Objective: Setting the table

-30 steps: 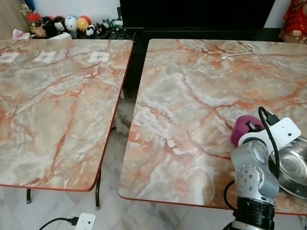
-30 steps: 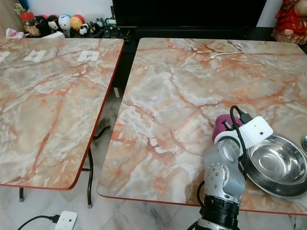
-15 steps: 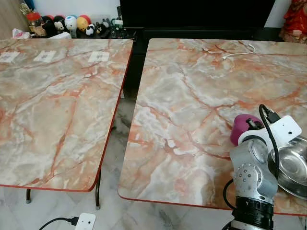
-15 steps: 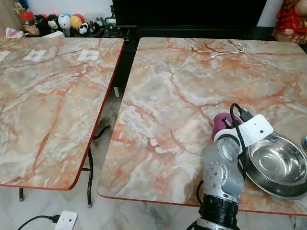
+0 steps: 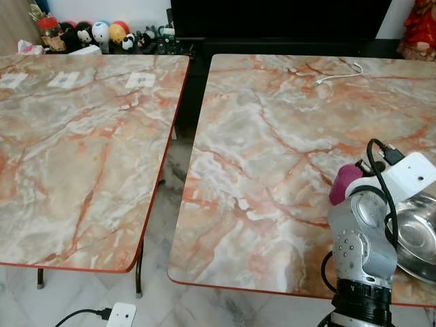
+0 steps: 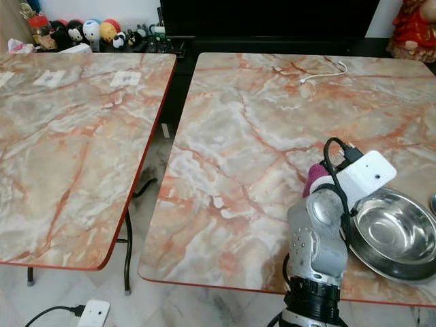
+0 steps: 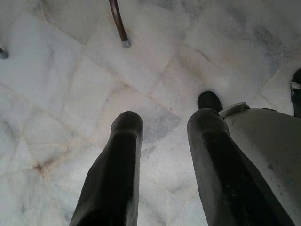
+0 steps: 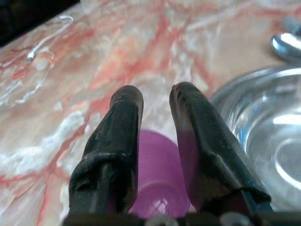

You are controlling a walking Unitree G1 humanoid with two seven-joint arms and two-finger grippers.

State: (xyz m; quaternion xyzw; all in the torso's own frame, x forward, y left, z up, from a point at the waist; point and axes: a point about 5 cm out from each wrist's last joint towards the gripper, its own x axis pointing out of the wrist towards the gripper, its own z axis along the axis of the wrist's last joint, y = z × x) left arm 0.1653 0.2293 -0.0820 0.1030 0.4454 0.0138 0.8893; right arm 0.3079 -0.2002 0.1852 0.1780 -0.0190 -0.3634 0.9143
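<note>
We note the right-hand table (image 6: 252, 136) mostly bare. At its near right corner sits a steel bowl (image 6: 392, 235), with a purple cup (image 8: 157, 181) just beside it, below the right gripper's (image 8: 157, 106) parted fingers. We judge setting barely begun.

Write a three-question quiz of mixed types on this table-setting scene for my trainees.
1. True or false: the purple cup lies between the right pincer fingers.
2. Which lies beside the cup? A) steel bowl B) glass jug C) wooden tray
3. Fill in: the left pincer hangs over the ____.

Key: 1 false; 2 A; 3 floor.
</note>
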